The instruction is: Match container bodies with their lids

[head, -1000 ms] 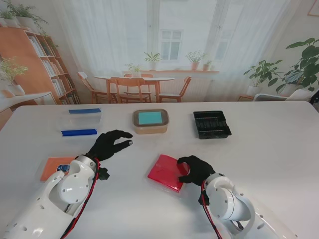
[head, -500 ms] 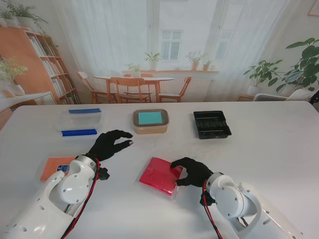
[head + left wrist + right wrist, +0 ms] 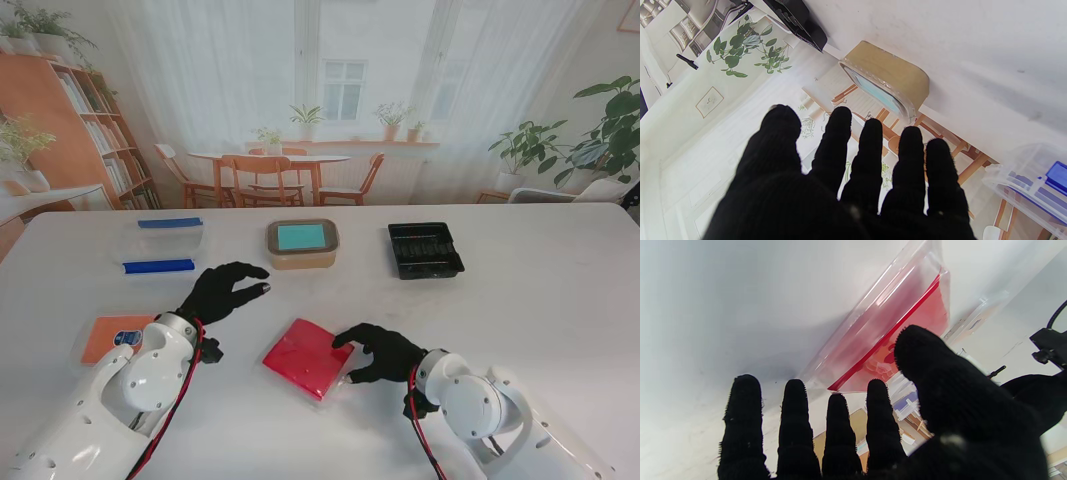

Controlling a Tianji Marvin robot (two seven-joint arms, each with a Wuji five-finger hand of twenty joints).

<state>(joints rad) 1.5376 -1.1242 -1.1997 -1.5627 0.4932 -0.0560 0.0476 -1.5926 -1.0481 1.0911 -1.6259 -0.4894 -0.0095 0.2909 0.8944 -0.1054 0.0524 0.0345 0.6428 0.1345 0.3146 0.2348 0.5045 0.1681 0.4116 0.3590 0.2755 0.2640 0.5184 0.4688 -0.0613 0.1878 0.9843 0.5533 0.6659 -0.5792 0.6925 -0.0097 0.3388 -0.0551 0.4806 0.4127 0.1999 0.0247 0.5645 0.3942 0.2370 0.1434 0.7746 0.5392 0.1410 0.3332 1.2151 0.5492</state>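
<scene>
One item has shifted: your right hand [image 3: 383,351], fingers and thumb curved around the red packet's right edge, has slid it leftward across the counter [image 3: 540,300], while your left hand [image 3: 222,290] hovers open, empty.

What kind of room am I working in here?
Probably a home-style dining or living room, possibly a backdrop. A wooden dining table with chairs stands by the window, potted plants line the sill, and a bookshelf sits on the left, beyond the white work table.
</scene>
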